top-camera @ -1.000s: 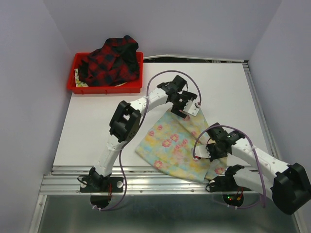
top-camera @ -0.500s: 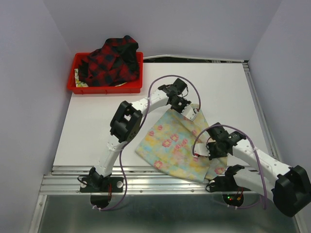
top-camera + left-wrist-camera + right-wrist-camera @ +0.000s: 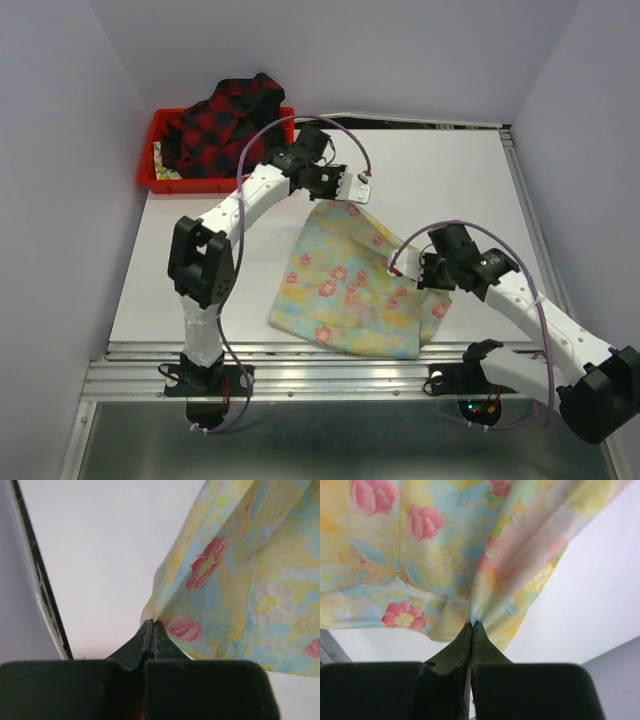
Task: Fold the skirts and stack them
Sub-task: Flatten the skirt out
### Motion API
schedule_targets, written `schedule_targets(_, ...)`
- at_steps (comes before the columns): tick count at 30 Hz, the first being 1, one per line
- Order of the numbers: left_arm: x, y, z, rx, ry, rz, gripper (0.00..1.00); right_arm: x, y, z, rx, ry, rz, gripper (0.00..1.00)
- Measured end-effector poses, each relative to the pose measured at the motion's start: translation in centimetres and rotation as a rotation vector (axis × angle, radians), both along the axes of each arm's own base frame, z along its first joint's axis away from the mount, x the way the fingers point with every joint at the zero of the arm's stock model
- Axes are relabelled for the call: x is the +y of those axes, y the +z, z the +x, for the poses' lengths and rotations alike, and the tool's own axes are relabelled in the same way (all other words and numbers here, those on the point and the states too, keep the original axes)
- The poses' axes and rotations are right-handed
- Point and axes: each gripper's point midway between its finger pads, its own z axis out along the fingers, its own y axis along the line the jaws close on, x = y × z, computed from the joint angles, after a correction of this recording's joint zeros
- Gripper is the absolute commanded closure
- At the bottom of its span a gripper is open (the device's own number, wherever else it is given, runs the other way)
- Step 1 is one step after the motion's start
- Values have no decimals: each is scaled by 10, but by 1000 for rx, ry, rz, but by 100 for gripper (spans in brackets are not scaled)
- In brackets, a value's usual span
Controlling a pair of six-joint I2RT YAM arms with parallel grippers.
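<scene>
The floral skirt (image 3: 350,290) is the piece I am working on. It is spread over the desk (image 3: 470,180) close to the red tray (image 3: 155,180), on the tray's near right side. Its far corner and right edge are raised, and the rest drapes onto the desk. The plaid skirt (image 3: 225,125) sits heaped in the red tray, spilling over the back rim.

I judge this step to be drawing the cloth out flat before the first fold. To do it well, I should hold both pinches at an even height and pull them apart only until the slack goes. Then I should lower the cloth so the panel lands smooth, with its edges lined up and no creases trapped underneath.

My left jaws are closed tight on the corner nearest the red tray, with a thin fold of fabric between the tips. My right jaws are likewise clamped on a gathered bunch of the edge farthest from the tray.
</scene>
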Motion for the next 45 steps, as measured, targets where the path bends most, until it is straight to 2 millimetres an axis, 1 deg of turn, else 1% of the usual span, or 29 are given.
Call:
schedule_targets(1, 9, 15, -1, -9, 41, -17, 100, 2, 9, 8, -18, -18, 16, 99)
schedule_targets(2, 15, 23, -1, -14, 71, -28, 100, 4, 21, 20, -47, -44, 40, 99)
schedule_targets(4, 29, 55, 0, -40, 154, -74, 100, 6, 39, 38, -69, -85, 88, 99)
schedule_targets(7, 44, 88, 2, -55, 246, -130, 100, 4, 65, 66, -104, -130, 147, 99)
schedule_targets(9, 51, 101, 0, -45, 287, -153, 100, 6, 79, 80, -120, -122, 178, 99)
schedule_targets(10, 54, 102, -2, -34, 303, -153, 100, 9, 83, 82, -118, -105, 192, 99)
schedule_targets(12, 59, 100, -8, -3, 323, -151, 100, 14, 82, 80, -94, -77, 206, 96)
schedule_targets(13, 61, 96, -13, 14, 332, -149, 100, 18, 78, 77, -69, -58, 216, 94)
schedule_targets(14, 66, 87, -20, 44, 345, -139, 100, 22, 72, 73, -30, -40, 223, 91)
schedule_targets(15, 70, 78, -29, 76, 357, -125, 100, 26, 66, 70, 0, -21, 233, 82)
schedule_targets(16, 77, 62, -40, 119, 373, -101, 100, 28, 62, 68, 15, -8, 239, 78)
schedule_targets(17, 81, 53, -48, 147, 382, -84, 100, 31, 54, 66, 26, 5, 252, 73)
schedule_targets(18, 87, 36, -58, 189, 399, -62, 100, 32, 46, 63, 37, 9, 259, 59)
schedule_targets(21, 101, -2, -81, 294, 444, 5, 100, 32, 21, 56, 78, -4, 263, 34)
schedule_targets(22, 103, -10, -84, 317, 458, 19, 100, 33, 16, 57, 89, -20, 268, 33)
schedule_targets(24, 108, -26, -91, 362, 486, 50, 100, 33, 12, 65, 88, -51, 282, 32)
schedule_targets(25, 108, -30, -91, 375, 501, 57, 100, 32, 12, 70, 83, -67, 288, 28)
schedule_targets(28, 110, -42, -86, 410, 549, 68, 100, 29, 16, 75, 61, -109, 310, 28)
schedule_targets(30, 107, -48, -76, 436, 578, 76, 100, 28, 22, 74, 52, -126, 329, 28)
schedule_targets(33, 100, -54, -48, 456, 626, 66, 100, 31, 28, 67, 67, -142, 362, 28)
schedule_targets(35, 92, -55, -23, 461, 651, 51, 100, 35, 31, 61, 98, -164, 393, 29)
schedule_targets(38, 86, -61, 4, 485, 689, 39, 100, 38, 33, 59, 125, -204, 421, 32)
schedule_targets(40, 80, -64, 28, 504, 728, 14, 100, 40, 34, 59, 147, -230, 433, 34)
schedule_targets(42, 81, -67, 44, 514, 764, -3, 100, 41, 33, 60, 163, -247, 437, 35)
schedule_targets(44, 86, -75, 50, 533, 798, -5, 100, 41, 28, 60, 190, -269, 435, 34)
schedule_targets(45, 89, -79, 49, 550, 817, 3, 100, 41, 27, 60, 197, -275, 434, 32)
